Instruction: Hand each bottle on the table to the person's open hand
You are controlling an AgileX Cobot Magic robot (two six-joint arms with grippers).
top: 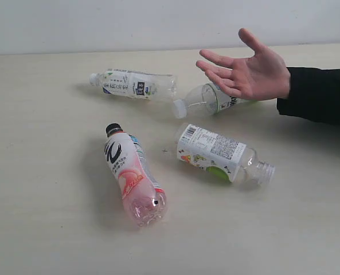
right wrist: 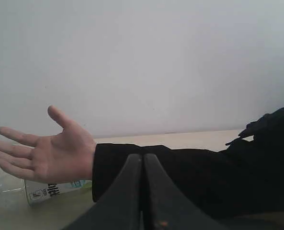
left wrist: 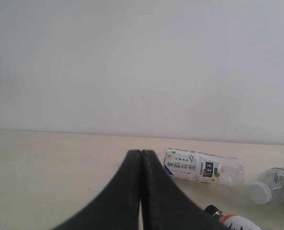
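Several bottles lie on their sides on the table (top: 43, 172). The pink-and-white bottle with a black cap (top: 133, 173) is at the front. A white-labelled bottle (top: 222, 154) lies to its right, another (top: 134, 84) at the back left, and one more (top: 207, 99) partly under the person's open hand (top: 247, 70), which hovers palm up at the right. Neither gripper shows in the exterior view. My left gripper (left wrist: 141, 154) is shut and empty, facing the back-left bottle (left wrist: 204, 166). My right gripper (right wrist: 142, 158) is shut and empty, in front of the black sleeve (right wrist: 189, 167) and hand (right wrist: 46, 153).
A plain pale wall (top: 101, 23) runs behind the table's far edge. The person's black-sleeved forearm (top: 321, 94) stretches in from the right over the table. Bare tabletop lies at the left and front of the exterior view.
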